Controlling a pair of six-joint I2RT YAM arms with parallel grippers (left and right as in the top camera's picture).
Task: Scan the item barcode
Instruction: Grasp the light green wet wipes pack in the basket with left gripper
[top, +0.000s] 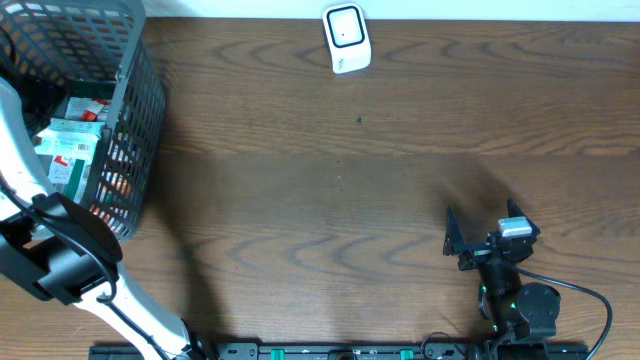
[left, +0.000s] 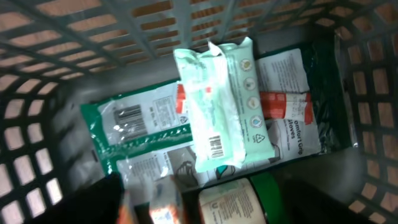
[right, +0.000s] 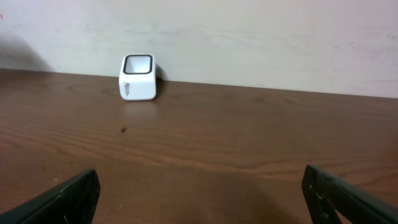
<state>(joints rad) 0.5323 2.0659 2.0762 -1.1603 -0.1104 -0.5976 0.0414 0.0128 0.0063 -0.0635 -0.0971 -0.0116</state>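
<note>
Left wrist view: mint wipes pack (left: 224, 106) flat atop other packs (left: 134, 127) inside basket (top: 140, 120), long axis pointing away from left gripper (left: 199, 194), barcode at near end. Left jaws look apart, empty, closest; right gripper (right: 199, 190) wide apart, well outside basket

Arm looks:
White-shelled left arm (top: 22, 150) had black joints; black right arm (top: 510, 290) carried grey block (top: 517, 229), looped cable (top: 606, 305).

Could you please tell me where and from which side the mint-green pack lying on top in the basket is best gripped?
Come down from above and pinch the mint-green pack across its narrow width, near the middle. It lies flat on top of the other packets, long edges exposed, while the basket walls likely block sideways approach.
</note>
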